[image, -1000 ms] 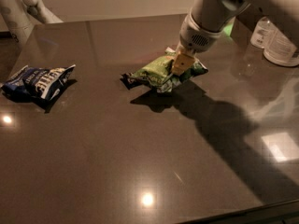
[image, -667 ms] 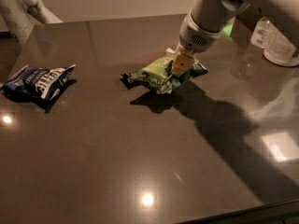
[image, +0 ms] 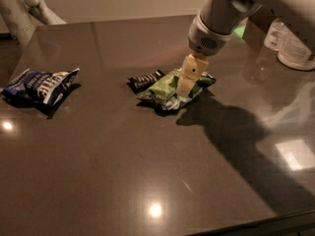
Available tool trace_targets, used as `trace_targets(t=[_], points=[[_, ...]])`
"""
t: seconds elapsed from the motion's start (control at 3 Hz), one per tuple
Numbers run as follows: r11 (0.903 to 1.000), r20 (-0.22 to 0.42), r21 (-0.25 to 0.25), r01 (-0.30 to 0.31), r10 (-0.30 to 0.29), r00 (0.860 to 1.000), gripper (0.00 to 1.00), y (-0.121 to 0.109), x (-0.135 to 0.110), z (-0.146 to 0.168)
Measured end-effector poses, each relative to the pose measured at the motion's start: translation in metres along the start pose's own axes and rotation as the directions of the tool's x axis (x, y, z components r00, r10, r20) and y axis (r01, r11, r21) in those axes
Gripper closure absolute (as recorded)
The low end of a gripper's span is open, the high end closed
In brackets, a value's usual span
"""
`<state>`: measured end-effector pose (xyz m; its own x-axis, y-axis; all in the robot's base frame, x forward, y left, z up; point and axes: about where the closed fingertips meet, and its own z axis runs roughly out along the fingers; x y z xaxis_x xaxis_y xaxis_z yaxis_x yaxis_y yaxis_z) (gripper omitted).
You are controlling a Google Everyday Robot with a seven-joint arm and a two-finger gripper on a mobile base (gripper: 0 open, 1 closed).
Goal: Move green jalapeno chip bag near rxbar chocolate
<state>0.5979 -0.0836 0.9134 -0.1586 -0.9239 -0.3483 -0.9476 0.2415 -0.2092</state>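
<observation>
The green jalapeno chip bag (image: 167, 88) lies crumpled on the dark table, just right of centre. The rxbar chocolate (image: 145, 79), a small black bar with white letters, lies against the bag's left edge and touches it. My gripper (image: 185, 86) reaches down from the upper right. Its pale fingers (image: 189, 73) stand wide open above the green bag. The bag's middle is hidden behind the fingers.
A dark-blue-and-white chip bag (image: 42, 85) lies at the table's left side. Clear plastic containers (image: 290, 45) stand at the far right edge. A white robot part (image: 22, 6) stands beyond the far left corner. The table's front edge (image: 256, 220) runs along the lower right.
The gripper has opened, and more of the black bar shows. The gripper stays above the green bag in the same place beside the black bar.
</observation>
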Motion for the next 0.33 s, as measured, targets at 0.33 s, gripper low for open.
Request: trace_targets(t=[0.33], points=[[1.0000,0.000,0.000,0.000,0.000,1.000,0.00,0.0000,0.0000,0.0000]])
